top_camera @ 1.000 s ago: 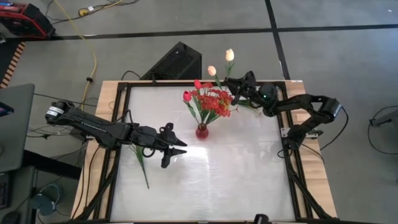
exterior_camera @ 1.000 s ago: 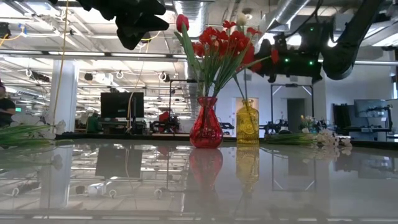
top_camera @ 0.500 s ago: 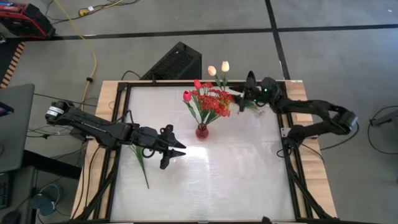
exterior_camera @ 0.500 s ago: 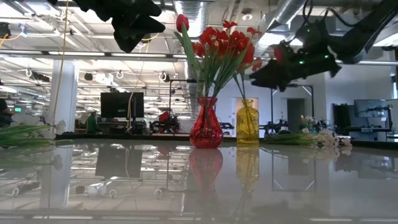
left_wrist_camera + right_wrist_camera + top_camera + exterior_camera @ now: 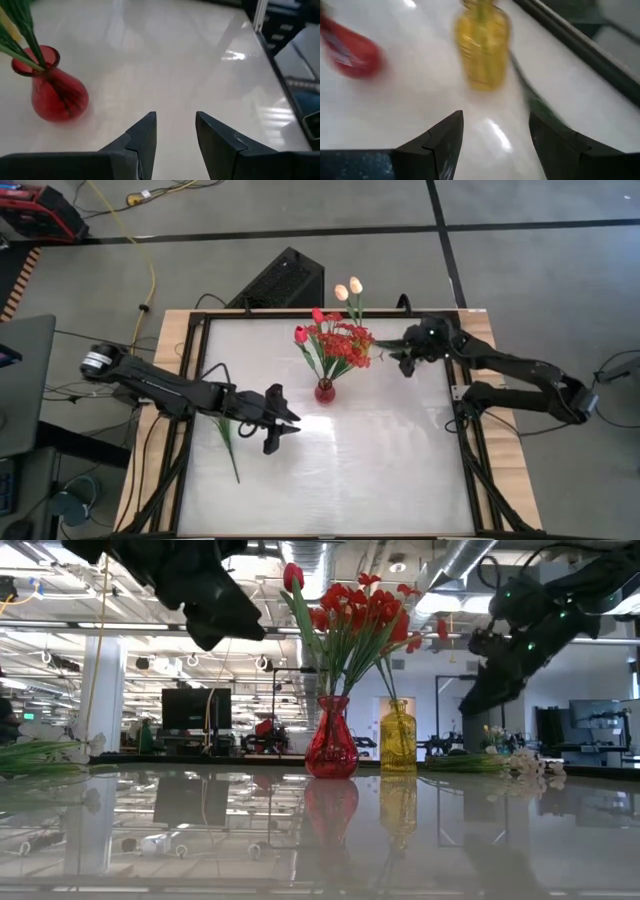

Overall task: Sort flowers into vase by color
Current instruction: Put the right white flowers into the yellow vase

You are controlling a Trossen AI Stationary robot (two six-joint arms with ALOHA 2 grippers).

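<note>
Since a second ago my right gripper point(image 5: 396, 360) has swung away from the yellow vase point(image 5: 397, 737) and the two pale tulips point(image 5: 348, 288) standing in it, and it hangs above the table point(image 5: 380, 450) with its fingers apart and nothing between them; the left gripper point(image 5: 283, 427) has barely shifted, its fingers also spread and empty. In the red vase point(image 5: 52, 89), ahead of the left gripper and off to one side of its line, stand the red flowers point(image 5: 335, 343), a full bunch with one red tulip point(image 5: 292, 577) rising above the rest. Loose stems remain on the table: a green sprig point(image 5: 227, 442) lies just behind the left gripper, near that arm, and a small heap of white blossoms point(image 5: 525, 762) lies close beneath and beyond the right gripper at the table's far edge. As I judge it, the next pick belongs to the right arm: I would lower it squarely over one stem of that heap, close on the bare stem rather than the blossoms, and lift clear before turning toward a vase, so the neighbouring stems are not dragged along.
</note>
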